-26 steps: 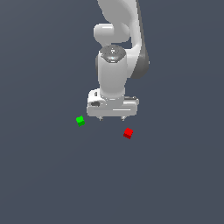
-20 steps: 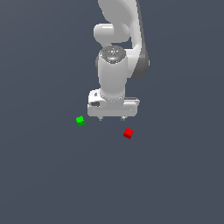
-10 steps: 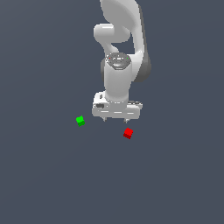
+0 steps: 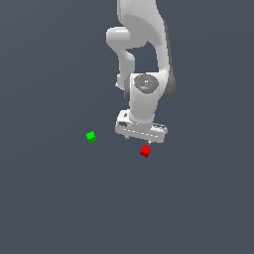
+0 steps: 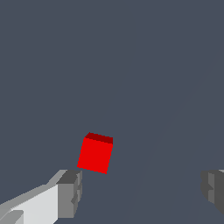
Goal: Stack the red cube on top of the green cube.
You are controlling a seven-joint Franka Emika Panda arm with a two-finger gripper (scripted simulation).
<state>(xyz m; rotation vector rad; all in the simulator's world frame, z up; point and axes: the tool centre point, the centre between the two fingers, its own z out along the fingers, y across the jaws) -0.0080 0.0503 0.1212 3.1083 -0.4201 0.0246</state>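
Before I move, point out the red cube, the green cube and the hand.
red cube [image 4: 145, 151], exterior view, its front face
green cube [image 4: 91, 137], exterior view, its middle
hand [image 5: 140, 192], wrist view, gap midway between fingertips

I've swung my gripper [image 4: 140, 139] toward four o'clock and lower, closing on the red cube [image 4: 145, 151].

A plain, flat, dark slate-grey worktop [image 4: 49, 198] fills both the exterior and wrist views, uniform in colour and without markings or edges.
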